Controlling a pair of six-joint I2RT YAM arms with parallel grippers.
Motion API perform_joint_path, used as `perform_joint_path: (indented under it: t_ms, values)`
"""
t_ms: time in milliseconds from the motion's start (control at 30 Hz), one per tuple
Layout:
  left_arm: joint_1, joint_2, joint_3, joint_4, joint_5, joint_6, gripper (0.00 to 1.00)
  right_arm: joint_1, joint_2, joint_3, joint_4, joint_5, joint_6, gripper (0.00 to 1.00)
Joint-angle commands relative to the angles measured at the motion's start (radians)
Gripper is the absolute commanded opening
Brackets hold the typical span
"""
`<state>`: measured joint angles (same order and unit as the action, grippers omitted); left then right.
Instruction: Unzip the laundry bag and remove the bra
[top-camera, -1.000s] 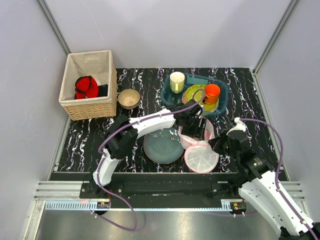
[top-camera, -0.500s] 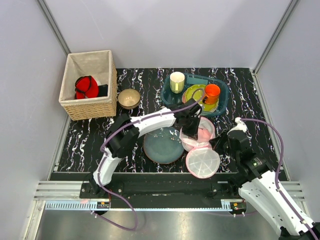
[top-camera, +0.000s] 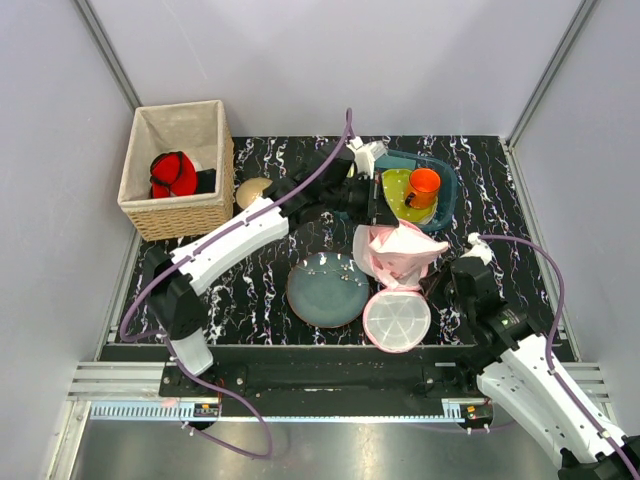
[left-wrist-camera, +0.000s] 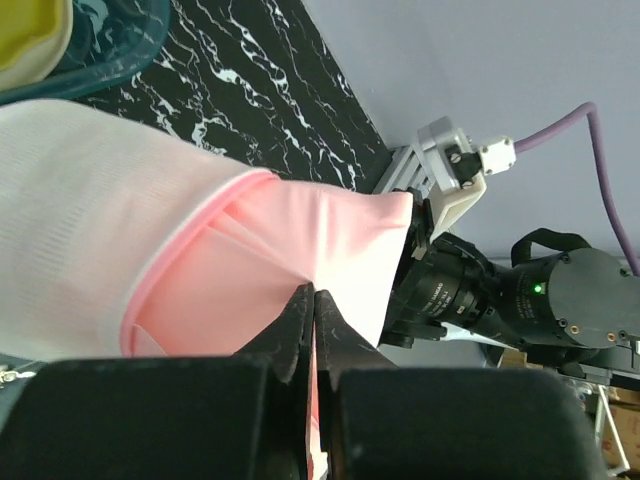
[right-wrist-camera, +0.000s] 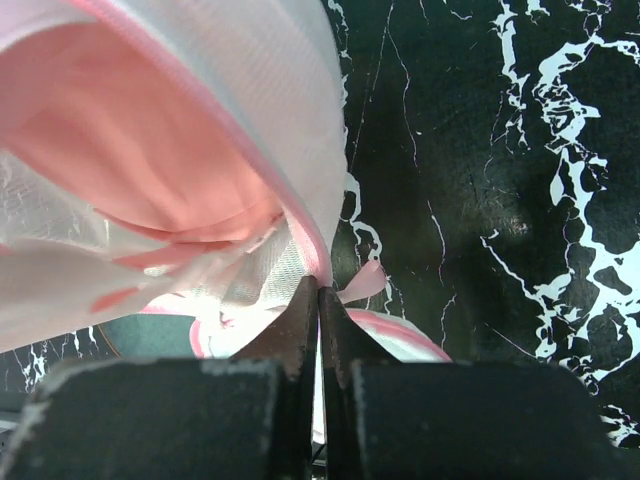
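Observation:
The laundry bag (top-camera: 397, 318) is a white mesh pouch with pink trim. Its round face lies flat on the table and its upper part is pulled up and open. My left gripper (top-camera: 383, 224) hangs above it, shut on pale pink fabric, the bra (left-wrist-camera: 335, 240), which comes out of the mesh (left-wrist-camera: 70, 200). The left gripper's fingertips (left-wrist-camera: 313, 292) pinch a fold of that fabric. My right gripper (top-camera: 436, 284) sits at the bag's right side. It (right-wrist-camera: 318, 285) is shut on the bag's pink-trimmed edge (right-wrist-camera: 330, 250), and the bra (right-wrist-camera: 120, 140) shows inside the open mesh.
A blue-grey plate (top-camera: 327, 290) lies left of the bag. A teal rack (top-camera: 446, 190) behind holds a yellow-green plate (top-camera: 396, 188) and an orange cup (top-camera: 424, 183). A wicker basket (top-camera: 180, 215) at back left holds a red garment (top-camera: 172, 174). A bowl (top-camera: 250, 189) sits beside it.
The left gripper has shut on the pink fabric. It rose and swung toward the back, drawing the fabric and the bag's upper part up. The right gripper stayed shut on the edge.

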<state>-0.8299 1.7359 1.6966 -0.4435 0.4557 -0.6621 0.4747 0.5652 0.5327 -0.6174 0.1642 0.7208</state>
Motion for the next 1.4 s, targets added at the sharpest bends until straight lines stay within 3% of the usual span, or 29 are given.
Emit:
perform_joint_path:
  t_ms: [0, 267, 433, 700, 933, 1067, 1233, 1367]
  values:
    - [0.009, -0.016, -0.038, 0.092, 0.101, -0.044, 0.0, -0.002, -0.001, 0.016, 0.039, 0.014, 0.008, 0.0]
    - [0.107, -0.079, -0.028, 0.132, 0.129, -0.08, 0.0, -0.002, -0.007, 0.012, 0.039, 0.015, 0.011, 0.0]
    - [0.211, -0.108, -0.04, 0.313, 0.277, -0.22, 0.0, -0.002, 0.002, 0.01, 0.041, 0.017, 0.009, 0.0]
    - [0.348, -0.148, 0.106, 0.275, 0.265, -0.203, 0.0, -0.002, 0.009, 0.01, 0.045, 0.011, 0.003, 0.0]
    - [0.589, -0.167, 0.261, 0.123, 0.247, -0.165, 0.0, -0.002, 0.015, 0.01, 0.053, 0.006, 0.003, 0.0]
    - [0.751, -0.202, 0.268, 0.065, 0.226, -0.154, 0.0, -0.002, 0.025, 0.01, 0.057, 0.003, -0.006, 0.0]
    - [0.949, -0.26, 0.216, -0.024, 0.045, -0.057, 0.0, -0.004, 0.048, 0.007, 0.082, -0.009, -0.008, 0.0]
    - [1.074, -0.24, 0.184, -0.024, 0.011, -0.056, 0.0, -0.002, 0.064, 0.006, 0.097, -0.018, -0.009, 0.0]
